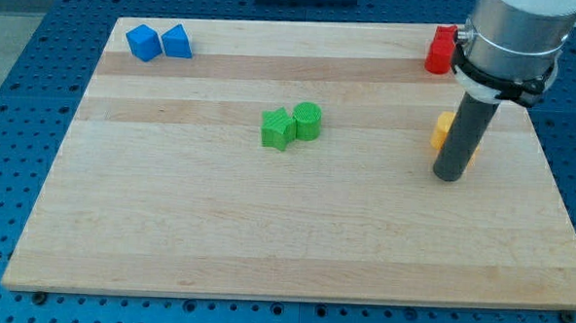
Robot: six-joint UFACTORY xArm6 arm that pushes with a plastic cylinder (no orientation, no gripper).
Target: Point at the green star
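Observation:
The green star [277, 129] lies near the middle of the wooden board [265, 238], touching a green round block [307, 120] on its right. My tip [450, 175] rests on the board far to the right of the star, just below a yellow block [444, 130] that the rod partly hides.
Two blue blocks [143, 42] [176, 42] sit side by side at the board's top left. A red block [440, 49] sits at the top right, partly hidden by the arm. Blue perforated table surrounds the board.

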